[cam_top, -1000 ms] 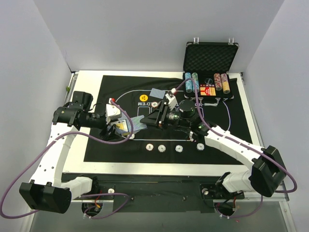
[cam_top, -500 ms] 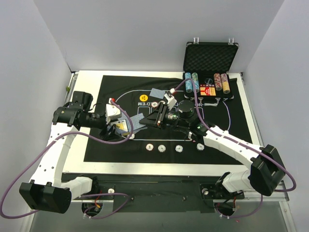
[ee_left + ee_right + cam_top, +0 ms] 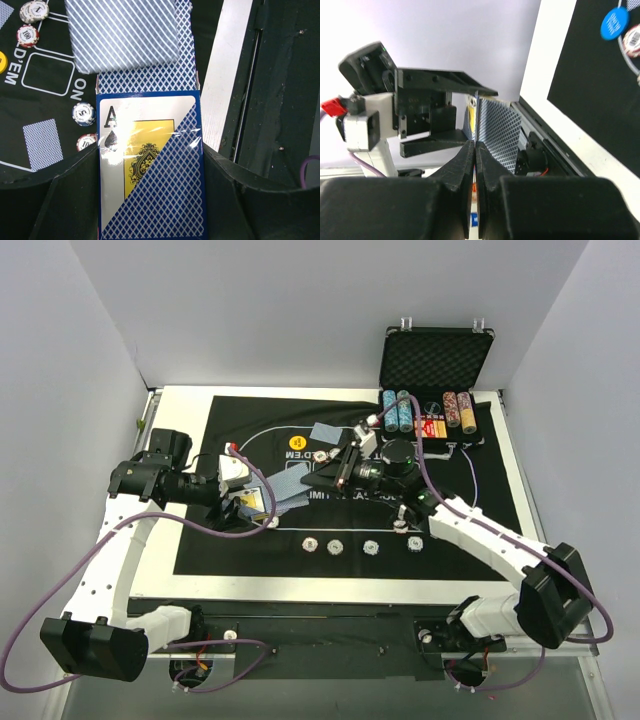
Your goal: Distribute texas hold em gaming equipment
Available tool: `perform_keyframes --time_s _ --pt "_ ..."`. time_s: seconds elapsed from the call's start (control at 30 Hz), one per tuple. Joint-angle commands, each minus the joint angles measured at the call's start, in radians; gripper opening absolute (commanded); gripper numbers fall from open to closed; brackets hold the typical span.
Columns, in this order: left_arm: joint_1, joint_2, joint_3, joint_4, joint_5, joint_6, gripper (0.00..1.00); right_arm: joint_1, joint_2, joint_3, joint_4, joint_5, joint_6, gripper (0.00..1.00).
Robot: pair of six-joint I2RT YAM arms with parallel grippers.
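My left gripper [image 3: 150,200] is shut on a blue card box [image 3: 150,170] with an ace of spades printed on it, held above the mat's left part [image 3: 250,503]. A playing card [image 3: 122,35] with a striped grey-blue back sticks out past the box's open end. My right gripper [image 3: 475,145] is shut on that card's edge [image 3: 476,107], right of the box [image 3: 312,480]. Poker chips [image 3: 337,545] lie in a row on the mat. One more card [image 3: 326,431] lies face down near a yellow button [image 3: 297,442]. A blue button [image 3: 615,22] shows in the right wrist view.
The black felt mat [image 3: 480,540] covers most of the white table. An open black case [image 3: 436,360] stands at the back right, with chip stacks [image 3: 396,410] in its tray. Both arms meet over the mat's left centre; purple cables loop beside them.
My right gripper has closed on the card and drawn back to the right, pulling the card partly out of the box. The left arm has held still.
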Motion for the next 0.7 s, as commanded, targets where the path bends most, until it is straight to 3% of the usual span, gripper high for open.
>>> perform_keyframes --time_s 0.0,0.3,0.53,0.67 --pt "0.012 -0.023 0.034 0.041 0.055 -0.001 0.12 -0.082 -0.089 0.017 0.032 -0.045 0.017 0.00" --pt "0.015 -0.023 0.034 0.040 0.060 0.005 0.12 -0.234 -0.221 -0.072 -0.099 -0.084 -0.023 0.00" --pt "0.018 -0.023 0.031 0.040 0.068 0.006 0.12 -0.392 -0.298 -0.219 -0.500 -0.004 -0.306 0.00" --pt "0.018 -0.022 0.033 0.041 0.072 0.006 0.12 -0.418 -0.248 -0.322 -0.515 0.088 -0.356 0.00"
